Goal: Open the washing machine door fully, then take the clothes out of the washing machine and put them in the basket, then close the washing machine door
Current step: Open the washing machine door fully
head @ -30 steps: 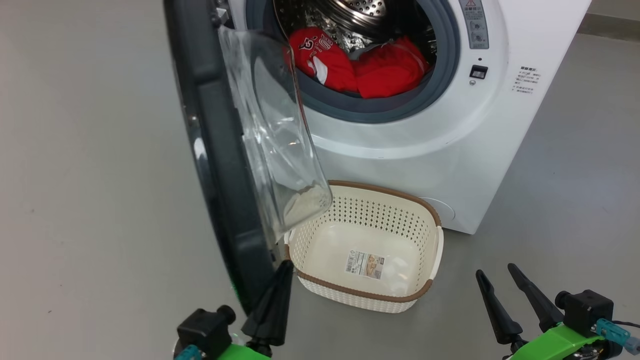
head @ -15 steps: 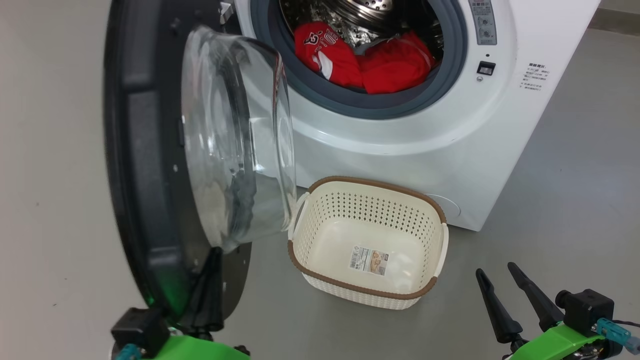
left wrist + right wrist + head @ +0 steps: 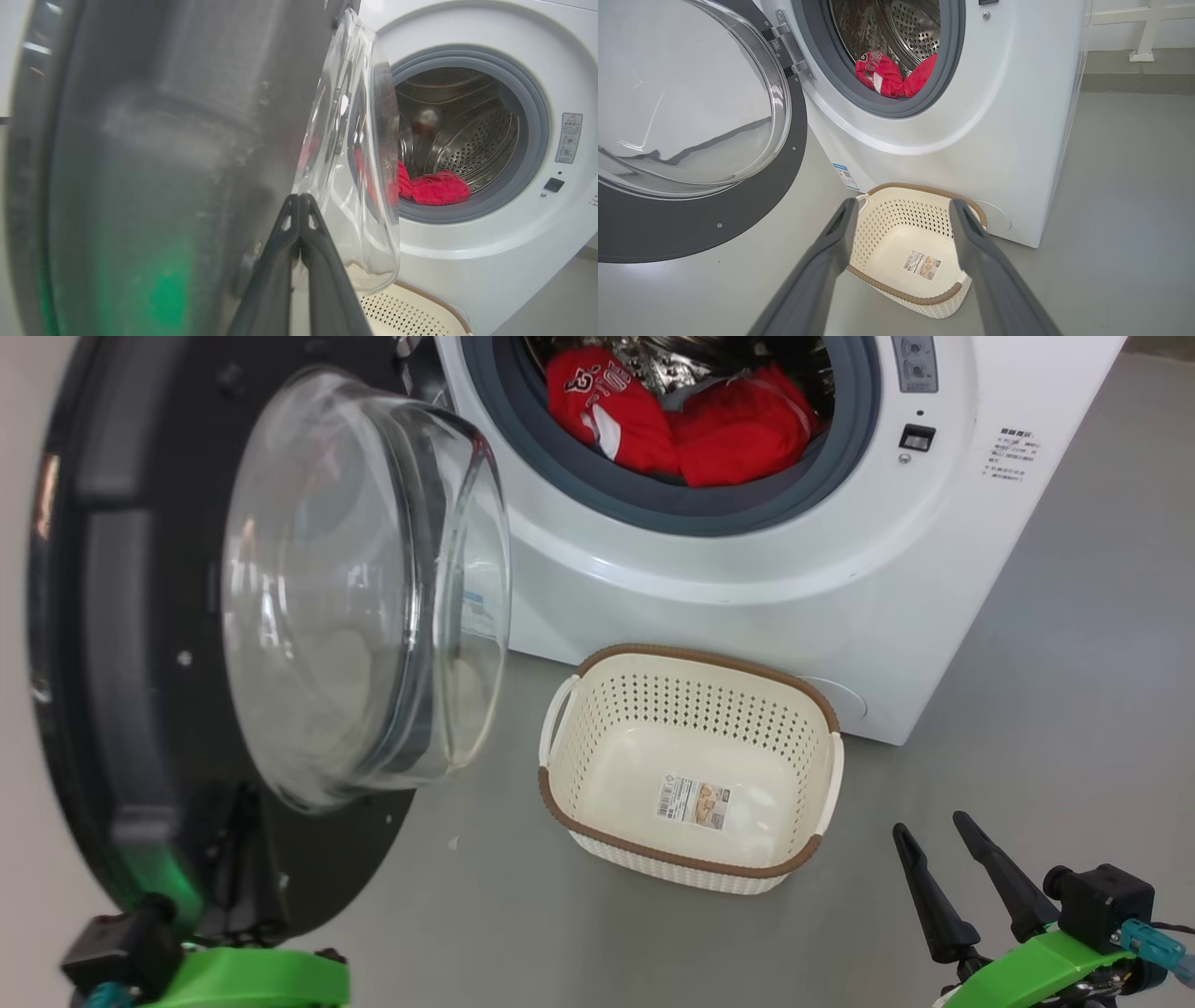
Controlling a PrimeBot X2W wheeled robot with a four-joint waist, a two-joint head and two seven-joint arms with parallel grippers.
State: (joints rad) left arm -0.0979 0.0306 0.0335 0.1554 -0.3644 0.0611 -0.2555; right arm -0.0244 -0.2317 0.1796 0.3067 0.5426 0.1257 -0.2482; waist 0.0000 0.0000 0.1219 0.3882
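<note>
**Head view.** The door (image 3: pixel 140 644) is swung wide at 9 o'clock, glass bowl facing the camera. The washing machine (image 3: pixel 747 569) sits at 1 o'clock, and the red clothes (image 3: pixel 681 420) lie in its drum at 12 o'clock. The empty basket (image 3: pixel 691 658) stands on the floor just in front of the machine. Left jaws at 7 o'clock lie against the door's lower rim. Right jaws at 5 o'clock are apart, holding nothing, near the basket.
Judgement: the door-opening step is still under way. After that, the left arm must back off the door and an arm must reach through the gasket for the clothes.
Writing: the jersey shows white lettering, folded, not fully legible. The barcode sticker (image 3: pixel 693 801) in the basket bottom and the print (image 3: pixel 1013 453) on the machine front are too small to read.

**Left wrist view.** Jaws together at 6 o'clock, empty, beside the door's inner face; contact cannot be confirmed. Clothes at 3 o'clock, low in the drum. A warning sticker (image 3: pixel 571 137) with a red triangle has unreadable text.

**Right wrist view.** Jaws wide apart, with the basket between them further off. A blue label (image 3: pixel 845 176) sits low on the machine, illegible.
</note>
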